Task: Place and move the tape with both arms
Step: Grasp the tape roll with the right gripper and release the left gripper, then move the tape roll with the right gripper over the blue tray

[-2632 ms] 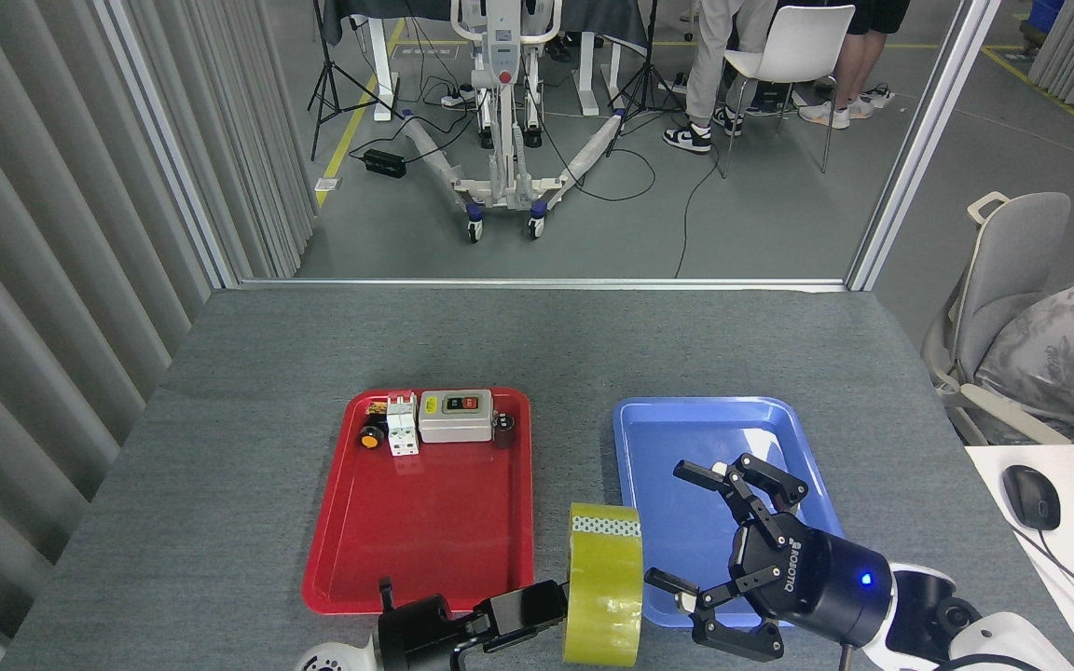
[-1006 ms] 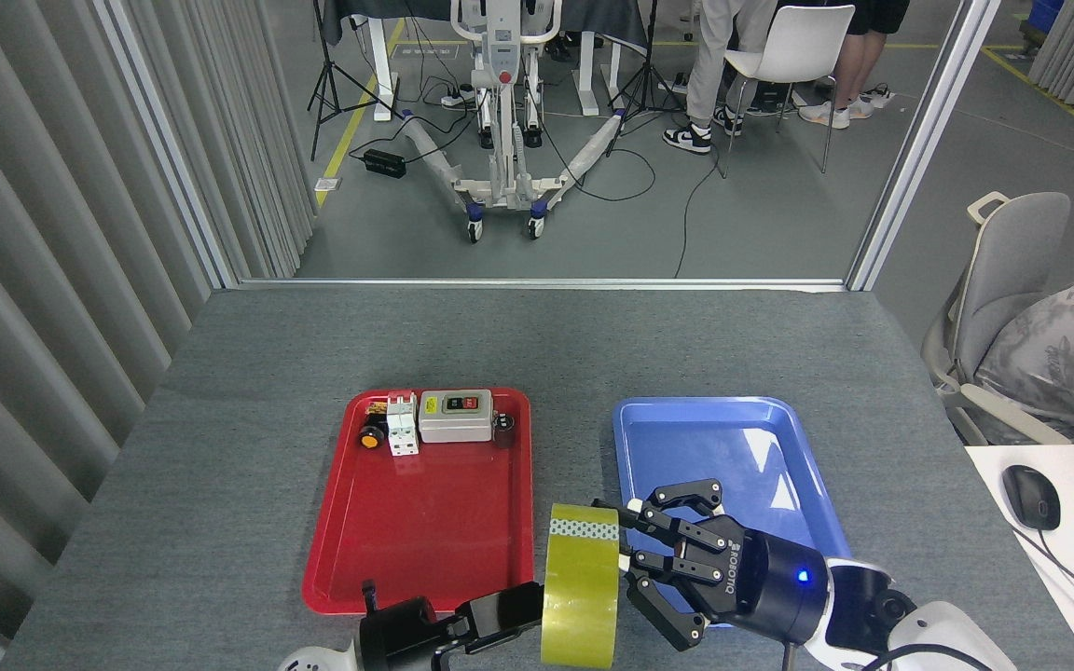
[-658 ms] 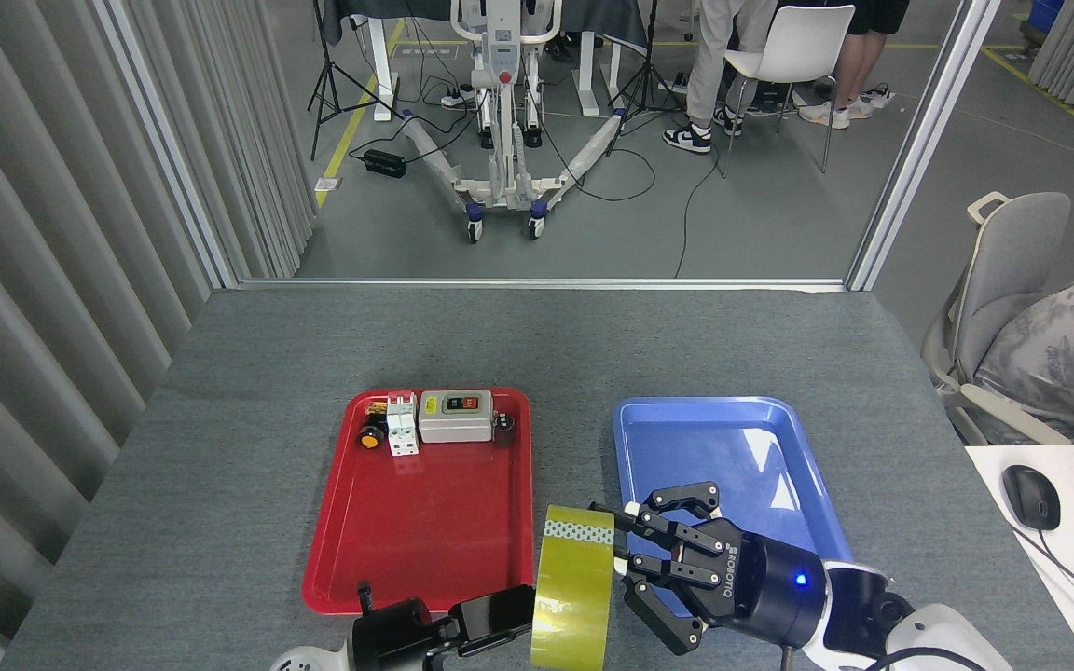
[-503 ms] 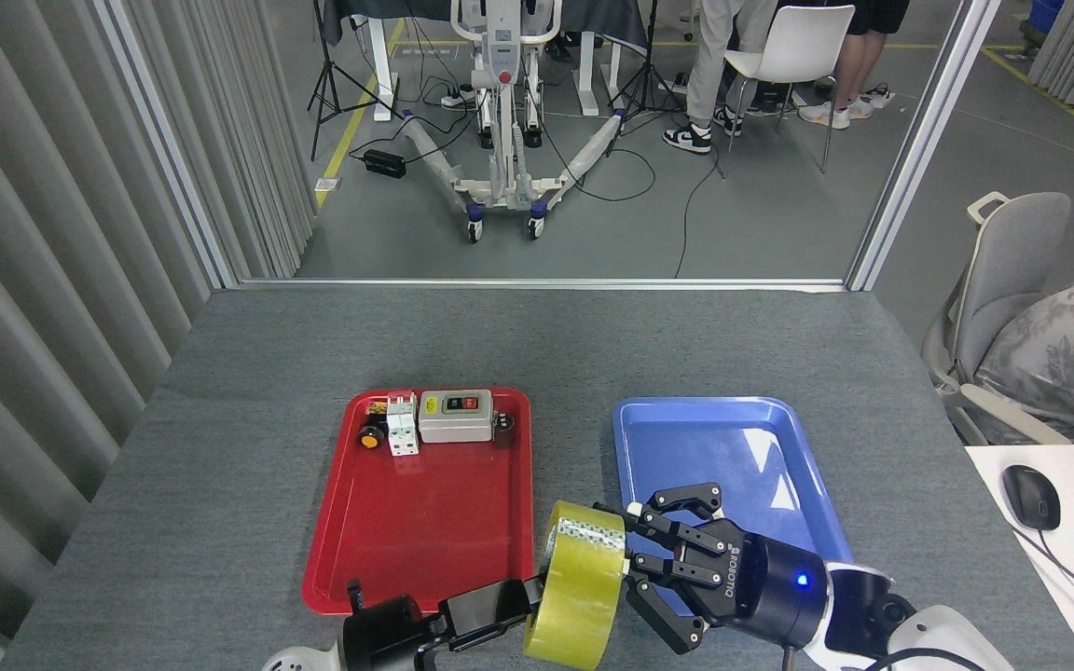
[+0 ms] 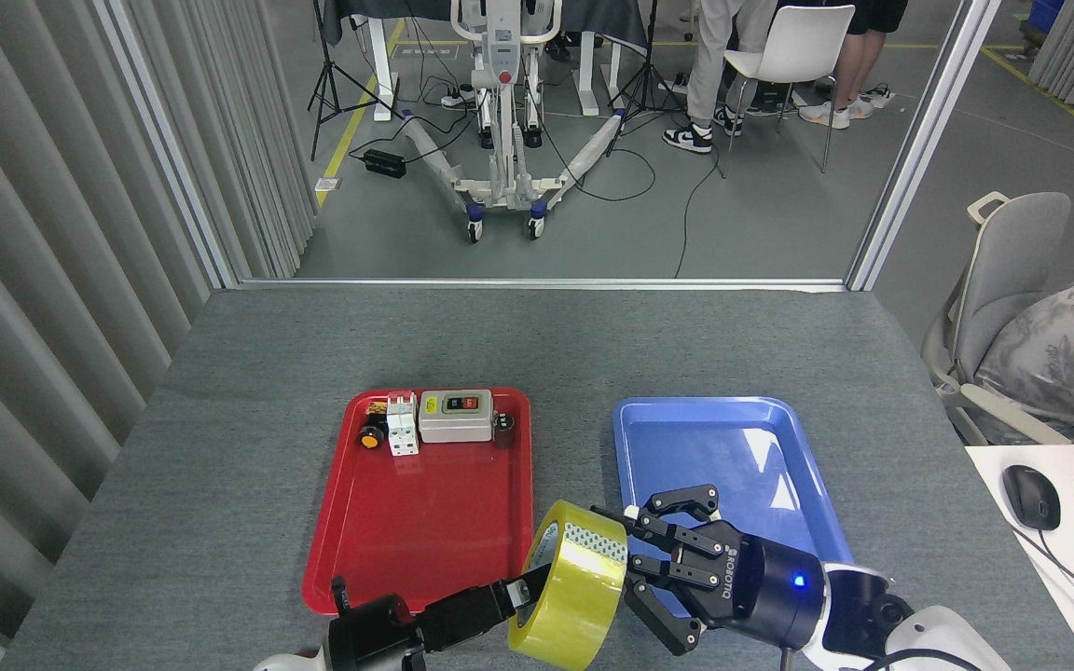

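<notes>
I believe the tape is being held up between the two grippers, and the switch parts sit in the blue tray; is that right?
Not quite: the switch parts sit in the red tray, as the head view shows; the blue tray holds nothing. The tape is indeed between the left gripper and right gripper.

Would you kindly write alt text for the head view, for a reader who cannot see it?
Two black grippers meet at a yellow tape roll near the front of a grey table: the left gripper reaches into its core, and the right gripper has its fingers against its other side. Behind sit a red tray holding electrical parts and a bare blue tray.
</notes>
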Controlling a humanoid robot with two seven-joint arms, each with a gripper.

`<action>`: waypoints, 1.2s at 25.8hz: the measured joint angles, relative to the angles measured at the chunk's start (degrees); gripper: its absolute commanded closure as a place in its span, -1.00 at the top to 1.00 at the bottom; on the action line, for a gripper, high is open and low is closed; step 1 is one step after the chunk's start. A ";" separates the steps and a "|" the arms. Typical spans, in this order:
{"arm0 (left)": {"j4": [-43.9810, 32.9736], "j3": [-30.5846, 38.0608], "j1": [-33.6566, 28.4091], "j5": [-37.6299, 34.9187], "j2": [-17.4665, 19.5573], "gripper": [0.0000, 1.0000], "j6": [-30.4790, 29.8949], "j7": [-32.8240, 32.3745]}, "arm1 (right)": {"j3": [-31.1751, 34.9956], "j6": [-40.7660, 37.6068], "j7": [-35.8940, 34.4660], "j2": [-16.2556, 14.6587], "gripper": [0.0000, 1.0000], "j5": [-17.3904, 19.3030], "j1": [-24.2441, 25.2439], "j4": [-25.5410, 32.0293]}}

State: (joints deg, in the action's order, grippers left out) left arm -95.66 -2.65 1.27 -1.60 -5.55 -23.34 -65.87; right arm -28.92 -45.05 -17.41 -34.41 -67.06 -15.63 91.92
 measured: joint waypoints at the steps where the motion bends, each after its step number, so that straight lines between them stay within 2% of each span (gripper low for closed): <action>1: 0.09 0.25 -0.01 -0.21 0.01 0.30 -0.07 0.31 | 0.00 0.00 0.19 0.01 -0.64 -0.01 0.00 -0.01; 3: 0.42 0.96 -0.03 -1.05 0.01 0.54 -0.13 1.02 | 0.00 0.00 0.13 0.01 -0.64 -0.02 0.00 0.01; 4: 0.58 1.41 -0.03 -1.68 0.01 0.59 -0.13 1.45 | 0.01 0.00 -0.21 0.00 -0.64 -0.02 0.01 0.01; 15: 1.15 6.70 0.12 -5.18 0.02 0.64 -0.13 7.75 | 0.66 0.06 -0.61 -0.82 -0.72 1.49 1.88 0.26; 19: 1.15 8.19 0.13 -11.87 -0.06 0.64 0.25 13.54 | 2.08 0.06 -0.64 -2.70 -0.78 4.59 4.25 0.79; 22: 1.14 8.58 0.09 -24.81 -0.01 0.64 0.59 24.25 | 5.67 0.07 -0.46 -3.52 -0.86 7.83 6.78 1.04; 24: 1.16 8.45 -0.02 -37.64 -0.24 0.66 1.99 34.30 | 9.85 0.06 2.18 -3.63 -0.88 11.26 8.73 1.09; 25: 1.23 8.05 -0.07 -44.85 -0.40 0.78 3.86 40.03 | 12.25 0.06 4.44 -3.62 -0.89 13.55 9.71 1.11; 28: 1.41 5.02 -0.23 -63.85 -0.73 0.98 12.67 54.07 | 19.50 1.52 13.48 -2.97 -0.89 20.35 11.48 0.97; 31: 1.47 2.93 -0.35 -73.95 -0.76 0.98 20.78 61.39 | 25.51 8.77 25.16 -0.50 -0.89 24.82 12.09 0.46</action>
State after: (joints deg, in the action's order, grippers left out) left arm -94.18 0.28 0.92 -75.55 -6.31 -2.56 -4.48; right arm -3.42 -36.28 7.76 -34.92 -42.25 -3.54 92.38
